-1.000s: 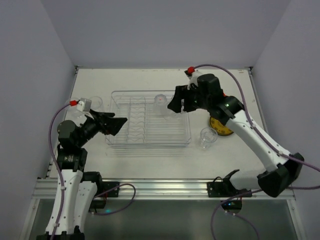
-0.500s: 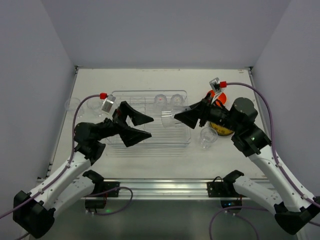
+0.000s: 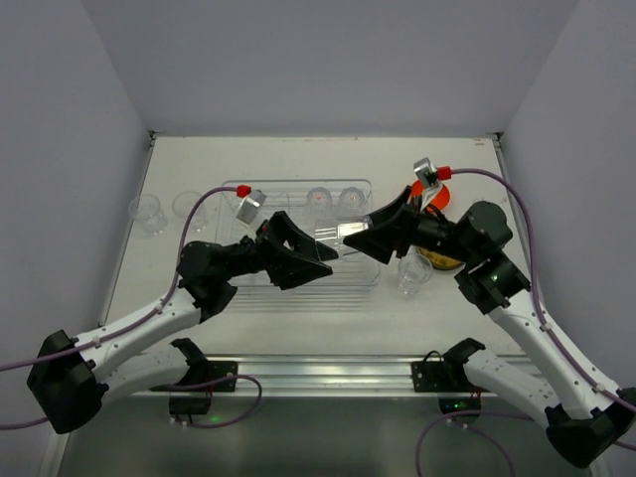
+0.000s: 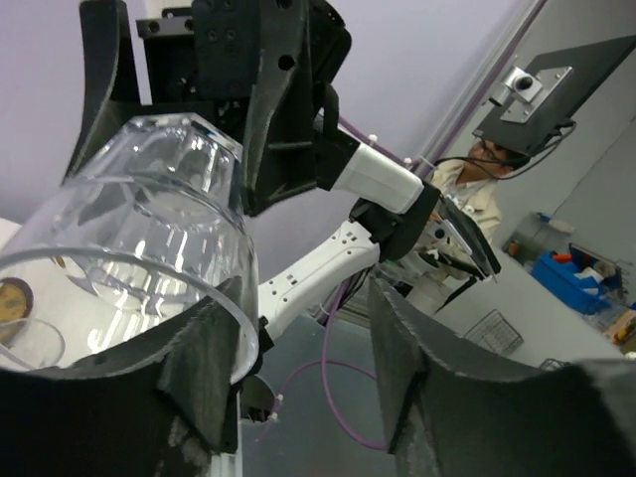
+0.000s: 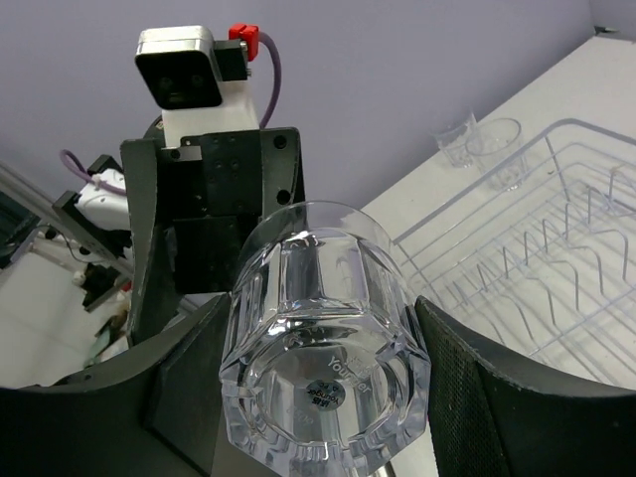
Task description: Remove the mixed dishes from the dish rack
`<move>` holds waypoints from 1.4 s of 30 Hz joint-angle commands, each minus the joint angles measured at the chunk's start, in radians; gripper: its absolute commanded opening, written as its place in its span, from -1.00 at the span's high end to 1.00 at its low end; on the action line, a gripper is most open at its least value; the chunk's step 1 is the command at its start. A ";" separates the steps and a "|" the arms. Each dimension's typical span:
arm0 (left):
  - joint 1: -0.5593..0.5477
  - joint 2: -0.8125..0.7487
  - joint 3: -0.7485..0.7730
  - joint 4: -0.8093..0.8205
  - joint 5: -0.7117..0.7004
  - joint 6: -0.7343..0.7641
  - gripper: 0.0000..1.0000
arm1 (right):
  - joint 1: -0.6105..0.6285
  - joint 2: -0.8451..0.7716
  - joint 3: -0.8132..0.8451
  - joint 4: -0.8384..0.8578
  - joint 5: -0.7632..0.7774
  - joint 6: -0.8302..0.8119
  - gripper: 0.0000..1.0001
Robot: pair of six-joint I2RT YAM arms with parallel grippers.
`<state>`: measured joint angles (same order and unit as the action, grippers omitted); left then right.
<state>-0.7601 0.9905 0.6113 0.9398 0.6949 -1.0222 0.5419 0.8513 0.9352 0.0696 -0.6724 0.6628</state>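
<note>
Six clear glass cups, one of them held in the air over the dish rack.
The dish rack lay on the bench with two glass cups standing inside along its far wall. Two more cups stood on the bench off the rack's left end, and a single cup stood just off its right end. The sixth, the held cup, lay on its side above the rack's right half, base toward the right gripper, whose jaws clasped its sides. The left gripper had its jaws spread about one side of the cup's mouth, with one finger against the rim and the other apart from it. Right of the rack, a yellow-patterned plate and an orange bowl showed only in part behind the right arm.
</note>
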 commanded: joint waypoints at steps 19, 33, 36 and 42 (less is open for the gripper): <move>0.183 0.068 0.567 -1.606 -1.044 0.516 1.00 | -0.014 -0.022 0.077 -0.468 0.764 -0.342 -0.98; 0.927 0.367 0.636 -1.929 -0.792 0.720 1.00 | -0.014 -0.034 0.050 -0.501 0.852 -0.341 -0.98; 0.949 0.483 0.700 -1.943 -0.799 0.728 1.00 | -0.014 -0.057 0.040 -0.490 0.827 -0.341 -0.98; 1.013 0.720 0.818 -1.978 -0.811 0.746 1.00 | -0.014 -0.075 0.031 -0.472 0.775 -0.339 -0.98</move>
<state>0.2241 1.6722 1.3418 -0.9947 -0.1299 -0.3248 0.5278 0.7872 0.9749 -0.4404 0.1337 0.3382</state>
